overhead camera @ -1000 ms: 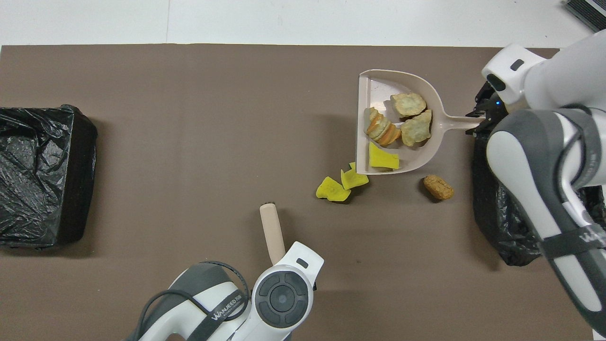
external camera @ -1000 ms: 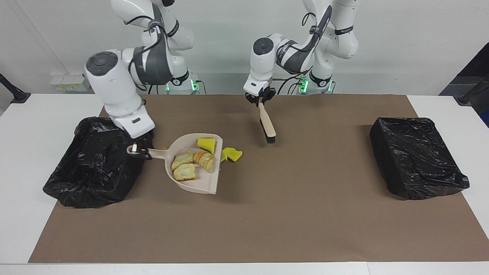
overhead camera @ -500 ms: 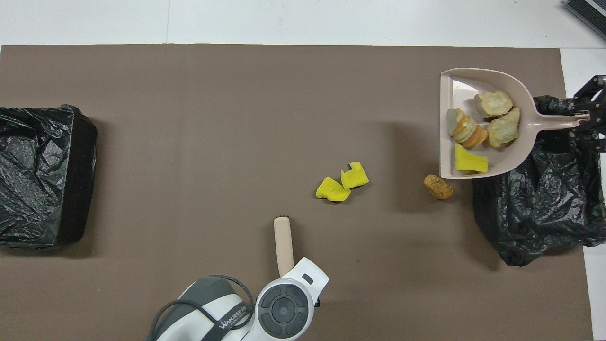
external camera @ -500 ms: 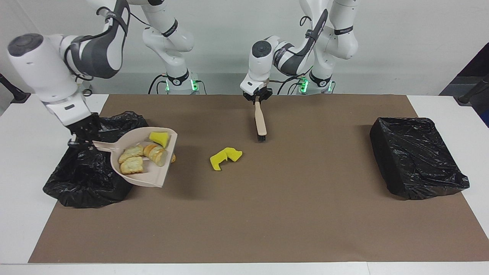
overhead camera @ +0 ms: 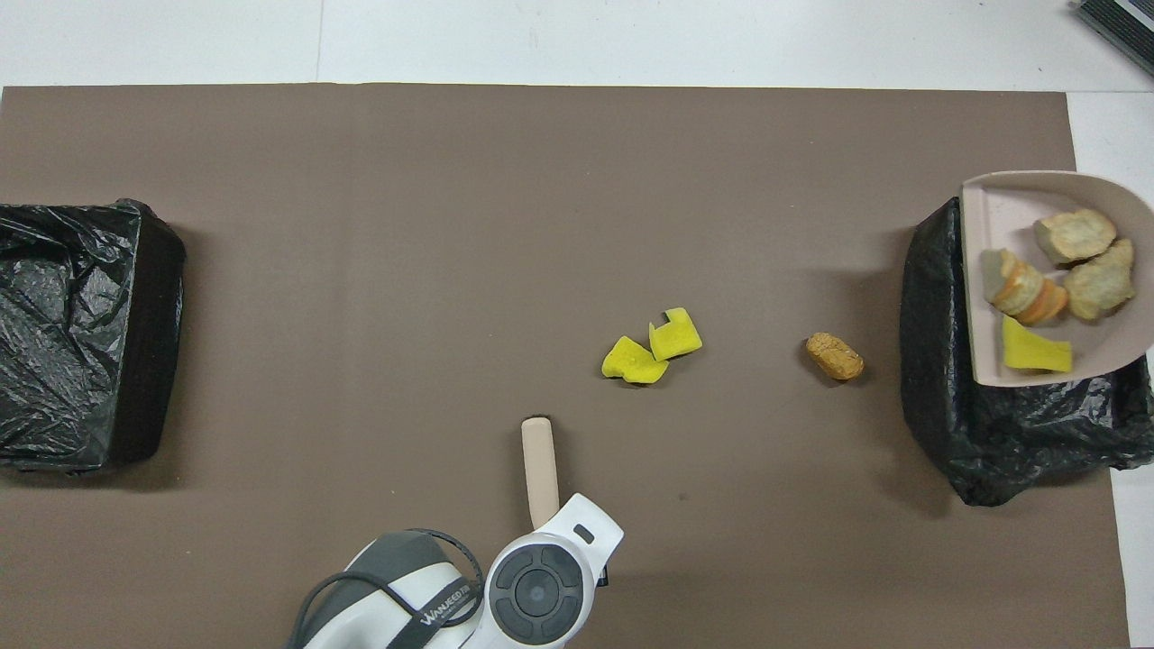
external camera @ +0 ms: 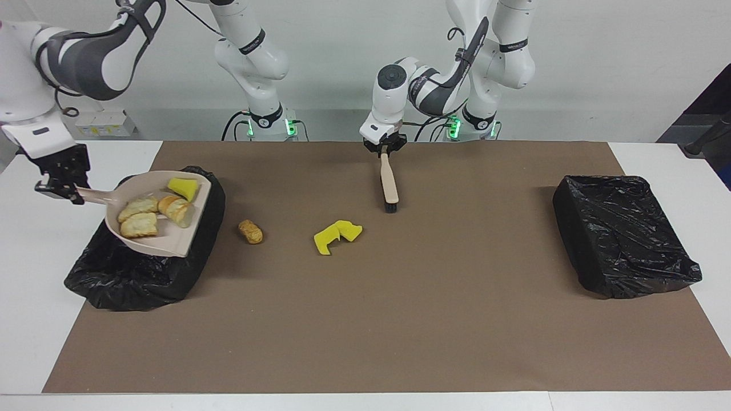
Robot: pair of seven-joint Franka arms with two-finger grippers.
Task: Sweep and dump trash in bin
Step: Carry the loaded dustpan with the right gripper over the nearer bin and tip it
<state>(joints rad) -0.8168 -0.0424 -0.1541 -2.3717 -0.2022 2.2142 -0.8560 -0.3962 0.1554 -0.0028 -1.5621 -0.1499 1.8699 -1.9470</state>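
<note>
My right gripper is shut on the handle of the beige dustpan, holding it raised over the black-lined bin at the right arm's end. In the pan lie bread-like chunks and a yellow sponge piece. More trash lies on the brown mat: a golden-brown nugget beside the bin and two yellow sponge pieces near the middle. My left gripper is shut on the beige brush, which slants down with its bristles at the mat. The overhead view leaves out the right gripper.
A second black-lined bin stands at the left arm's end of the mat. The brown mat covers most of the white table. In the overhead view the left arm's wrist covers the brush's handle end.
The right arm lifted the loaded dustpan off the mat and carried it over the bin at its end. The left gripper drew the brush slightly toward the robots.
</note>
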